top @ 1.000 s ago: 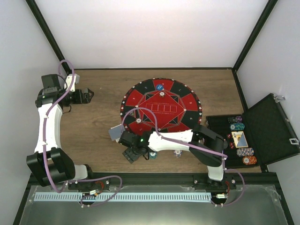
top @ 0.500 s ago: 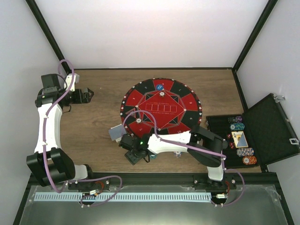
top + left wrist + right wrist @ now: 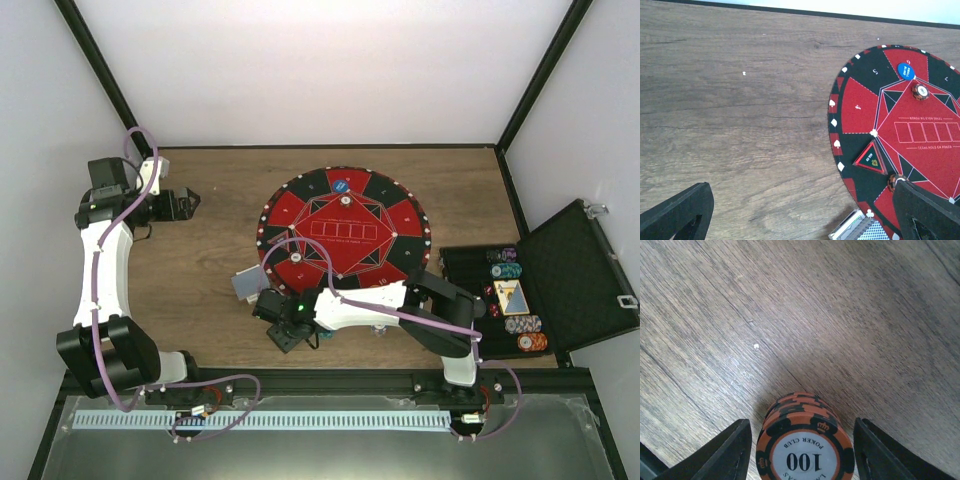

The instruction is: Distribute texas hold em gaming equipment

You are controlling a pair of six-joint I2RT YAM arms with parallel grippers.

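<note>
Tabletop (image 3: 840, 315), chip stack (image 3: 805, 452) (orange) between fingers (image 3: 725, 455)

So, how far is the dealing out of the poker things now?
Done, it seems: a blue disc and a chip lie on the mat, and a card pile lies at its near-left edge. In hand: the right hand stands astride an orange chip stack on the table; contact is unclear. To do: chip stacks and cards sit in the case; the left hand is open, empty.
</note>
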